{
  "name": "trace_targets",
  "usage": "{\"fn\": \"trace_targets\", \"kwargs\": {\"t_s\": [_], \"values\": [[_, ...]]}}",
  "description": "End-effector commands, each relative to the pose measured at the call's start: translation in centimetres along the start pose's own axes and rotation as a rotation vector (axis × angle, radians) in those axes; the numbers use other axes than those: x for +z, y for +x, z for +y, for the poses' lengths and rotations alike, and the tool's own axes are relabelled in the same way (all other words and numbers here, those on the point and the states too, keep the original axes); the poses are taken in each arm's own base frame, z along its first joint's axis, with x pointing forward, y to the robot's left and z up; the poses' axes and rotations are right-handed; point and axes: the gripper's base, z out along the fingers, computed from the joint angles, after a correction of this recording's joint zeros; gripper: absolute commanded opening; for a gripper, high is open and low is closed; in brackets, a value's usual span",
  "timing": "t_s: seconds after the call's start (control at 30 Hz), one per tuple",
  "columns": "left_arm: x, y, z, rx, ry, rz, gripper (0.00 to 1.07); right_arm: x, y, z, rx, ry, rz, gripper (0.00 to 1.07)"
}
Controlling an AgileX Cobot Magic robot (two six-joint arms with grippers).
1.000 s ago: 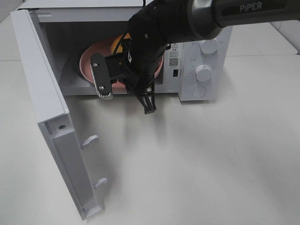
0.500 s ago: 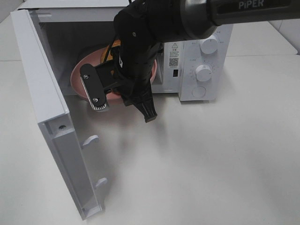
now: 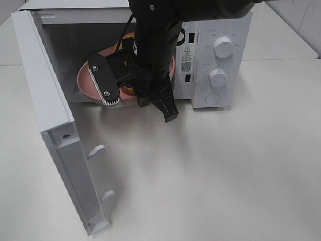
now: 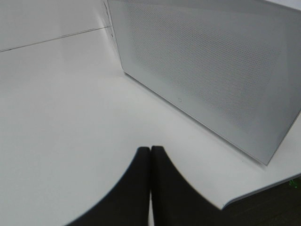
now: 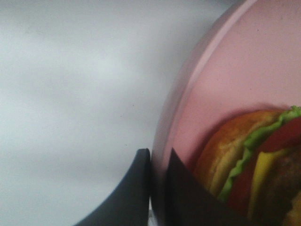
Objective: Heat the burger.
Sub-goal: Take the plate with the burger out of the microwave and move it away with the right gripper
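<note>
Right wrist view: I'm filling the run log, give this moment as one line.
right gripper: shut on pink plate rim | burger: on plate | plate: at microwave opening | door: open

Microwave (image 3: 215,60): smooth white plastic-looking casing, slight sheen. Counter (image 3: 225,170): matt white, smooth. Plate (image 5: 225,80): smooth pink, satin finish. Right hand (image 5: 157,197): matt black fingers. Burger (image 5: 254,160) bun: glossy.

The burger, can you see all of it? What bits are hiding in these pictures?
- Burger: the right wrist view's edge cuts it off; in the high view the arm covers nearly all of it.
- Pink plate: high view, the right gripper, shut on its rim, hides its middle.
- Microwave dial labels: too small to read.
- Left gripper: seen only in its wrist view.
</note>
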Motion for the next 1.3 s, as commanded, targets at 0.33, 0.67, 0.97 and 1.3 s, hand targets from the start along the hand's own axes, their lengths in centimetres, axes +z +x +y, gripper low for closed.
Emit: {"fn": "trace_targets", "kwargs": {"t_s": [0.33, 0.67, 0.97, 1.3], "values": [[-0.2, 0.1, -0.1, -0.008, -0.003, -0.032, 0.0, -2.8, 0.2, 0.0, 0.011, 0.014, -0.028, 0.0], [-0.2, 0.1, -0.1, -0.008, -0.003, -0.032, 0.0, -4.9, 0.6, 0.3, 0.027, 0.004, -0.035, 0.0], [-0.2, 0.1, -0.1, -0.008, -0.003, -0.032, 0.0, -6.1, 0.8, 0.8, 0.043, -0.021, -0.04, 0.0], [-0.2, 0.1, -0.1, -0.008, -0.003, -0.032, 0.0, -7.4, 1.1, 1.2, 0.067, -0.044, -0.038, 0.0]]}}
